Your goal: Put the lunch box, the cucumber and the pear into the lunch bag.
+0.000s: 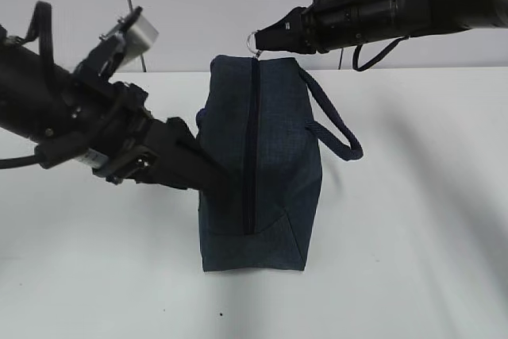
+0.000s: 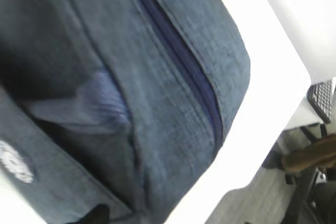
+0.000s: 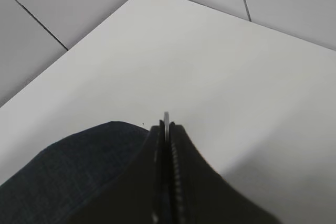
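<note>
The dark navy lunch bag [image 1: 274,172] stands in the middle of the white table, its top zip [image 1: 254,140] looking closed along its whole length. My right gripper [image 1: 262,40] is shut on the metal ring pull [image 1: 252,40] at the bag's far end; in the right wrist view the gripper [image 3: 166,128] clamps the ring [image 3: 166,116]. My left gripper [image 1: 214,180] presses into the bag's left side and looks pinched shut on its fabric. The left wrist view shows the bag [image 2: 168,87] close up with a handle loop [image 2: 100,103]. The lunch box, cucumber and pear are out of view.
A padded handle [image 1: 333,125] sticks out on the bag's right. The white table [image 1: 413,220] spreads around the bag. The left wrist view shows the table's edge [image 2: 247,145], with floor and furniture [image 2: 315,156] beyond it.
</note>
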You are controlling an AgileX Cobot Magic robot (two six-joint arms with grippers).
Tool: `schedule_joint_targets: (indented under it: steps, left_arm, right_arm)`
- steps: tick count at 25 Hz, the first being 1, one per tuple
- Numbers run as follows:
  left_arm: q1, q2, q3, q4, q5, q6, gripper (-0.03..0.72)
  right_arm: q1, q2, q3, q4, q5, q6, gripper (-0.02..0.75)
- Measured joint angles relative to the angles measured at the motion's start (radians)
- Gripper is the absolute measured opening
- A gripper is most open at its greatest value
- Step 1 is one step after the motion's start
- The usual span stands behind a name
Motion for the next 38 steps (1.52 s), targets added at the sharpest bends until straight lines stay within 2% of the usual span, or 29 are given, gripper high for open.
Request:
schedule_joint_targets:
  steps: [2, 5, 8, 13, 19, 27, 30, 35, 38]
  left_arm:
    - [0.033, -0.021, 0.001, -0.031, -0.014, -0.001, 0.456]
    - [0.079, -0.037, 0.002, -0.161, -0.075, -0.002, 0.456]
    - [0.089, -0.031, -0.009, -0.251, -0.173, 0.02, 0.456]
    - [0.089, 0.052, -0.133, -0.268, -0.259, 0.031, 0.454]
    - [0.089, 0.202, -0.287, -0.271, -0.255, 0.034, 0.403]
    - [0.089, 0.344, -0.396, -0.27, -0.215, 0.034, 0.385]
    - [0.089, 0.371, -0.417, -0.269, -0.195, 0.034, 0.314]
    - [0.089, 0.376, -0.422, -0.249, -0.175, 0.034, 0.052]
    - [0.089, 0.376, -0.422, -0.242, -0.169, 0.034, 0.015]
  right_arm:
    - [0.0, 0.0, 0.0, -0.005, 0.0, 0.002, 0.006]
    - [0.0, 0.0, 0.0, -0.006, 0.002, 0.004, 0.006]
    - [0.0, 0.0, 0.0, -0.007, 0.004, 0.006, 0.006]
    - [0.0, 0.0, 0.0, -0.007, 0.004, 0.008, 0.006]
    - [0.0, 0.0, 0.0, -0.008, 0.004, 0.015, 0.006]
    - [0.0, 0.0, 0.0, -0.015, 0.01, 0.019, 0.006]
    - [0.0, 0.0, 0.0, -0.015, 0.01, 0.019, 0.006]
    - [0.0, 0.0, 0.0, -0.015, 0.014, 0.019, 0.006]
    - [0.0, 0.0, 0.0, -0.032, 0.018, 0.022, 0.006]
